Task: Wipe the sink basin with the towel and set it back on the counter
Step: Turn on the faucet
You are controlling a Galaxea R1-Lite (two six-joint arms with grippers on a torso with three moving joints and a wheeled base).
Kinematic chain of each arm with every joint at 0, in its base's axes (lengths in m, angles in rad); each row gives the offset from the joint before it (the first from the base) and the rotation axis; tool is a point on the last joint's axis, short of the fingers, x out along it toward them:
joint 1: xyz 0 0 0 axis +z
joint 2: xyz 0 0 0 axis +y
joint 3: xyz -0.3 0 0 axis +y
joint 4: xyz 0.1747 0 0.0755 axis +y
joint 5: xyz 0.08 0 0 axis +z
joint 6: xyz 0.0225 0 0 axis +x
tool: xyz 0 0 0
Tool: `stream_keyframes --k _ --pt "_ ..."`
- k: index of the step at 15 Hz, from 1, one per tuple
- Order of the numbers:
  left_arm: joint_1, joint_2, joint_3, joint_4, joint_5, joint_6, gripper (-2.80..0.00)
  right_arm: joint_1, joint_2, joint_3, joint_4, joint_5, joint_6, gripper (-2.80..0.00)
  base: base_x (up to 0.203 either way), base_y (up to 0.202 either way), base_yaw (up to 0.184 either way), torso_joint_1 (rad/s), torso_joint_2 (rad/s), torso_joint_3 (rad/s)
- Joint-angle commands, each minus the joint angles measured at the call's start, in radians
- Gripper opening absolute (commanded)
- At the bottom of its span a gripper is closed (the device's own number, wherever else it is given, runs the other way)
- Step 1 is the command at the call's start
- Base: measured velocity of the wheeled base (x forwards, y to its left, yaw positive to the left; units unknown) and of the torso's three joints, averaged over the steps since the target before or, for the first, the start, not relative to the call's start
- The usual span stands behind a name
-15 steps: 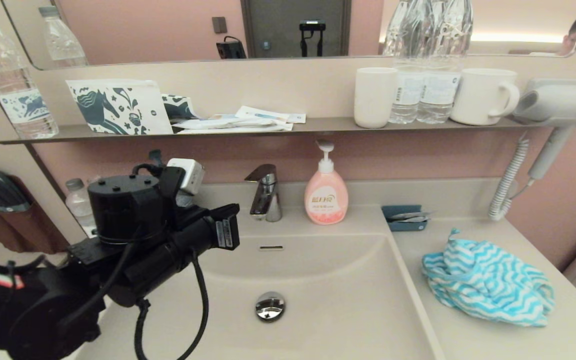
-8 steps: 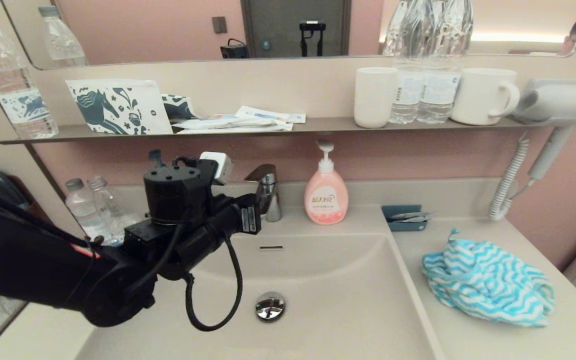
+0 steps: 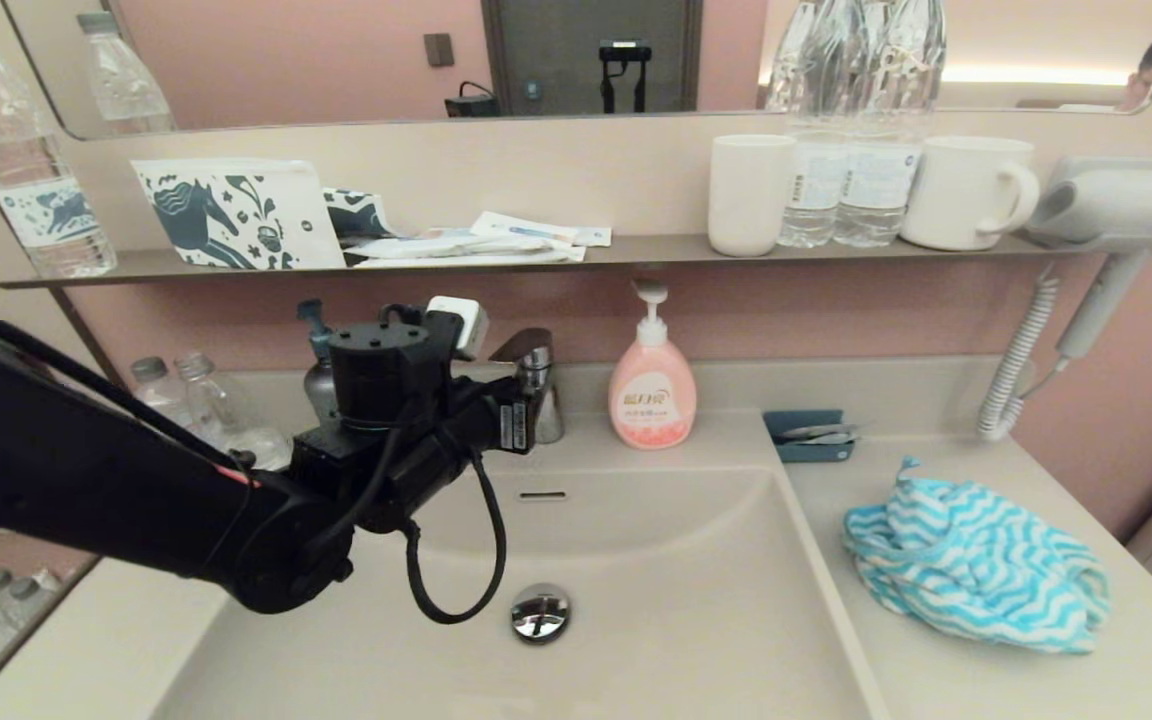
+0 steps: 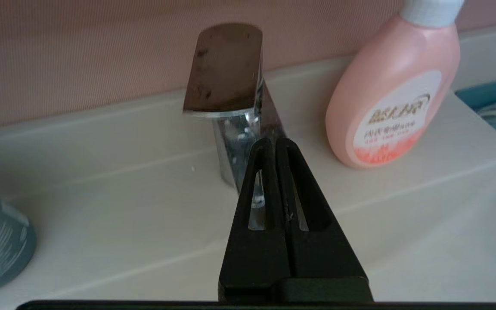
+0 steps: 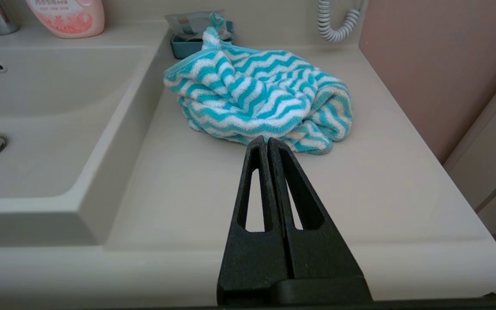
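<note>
Lying crumpled on the counter [image 3: 986, 680], the towel [image 3: 976, 575].

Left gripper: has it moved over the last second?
Yes. In the head view the left gripper has travelled to the robot's right and away from the robot, now at the faucet. It is shut.

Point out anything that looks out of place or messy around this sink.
Only the towel: it lies bunched in a crumpled heap on the counter right of the sink basin, not folded. Nothing looks spilled or broken.
</note>
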Motion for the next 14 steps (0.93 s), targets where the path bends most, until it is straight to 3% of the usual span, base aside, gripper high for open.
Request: stream_keyframes --k 1,8,14 --pt "0.009 0.023 -0.023 -0.005 0.002 0.003 -2.8 0.0 0.001 0.0 0.0 0.0 -0.001 -2.8 0.0 0.0 0.0 0.0 0.0 0.0" --pt "0.054 0.052 -0.067 -0.006 0.002 0.055 -2.8 0.0 0.001 0.0 0.0 0.0 -0.001 -2.8 0.0 0.0 0.0 0.0 0.0 0.0" --pt "0.058 0.028 -0.09 -0.016 0.002 0.057 -2.8 0.0 0.001 0.0 0.0 0.0 -0.001 -2.8 0.0 0.0 0.0 0.0 0.0 0.0"
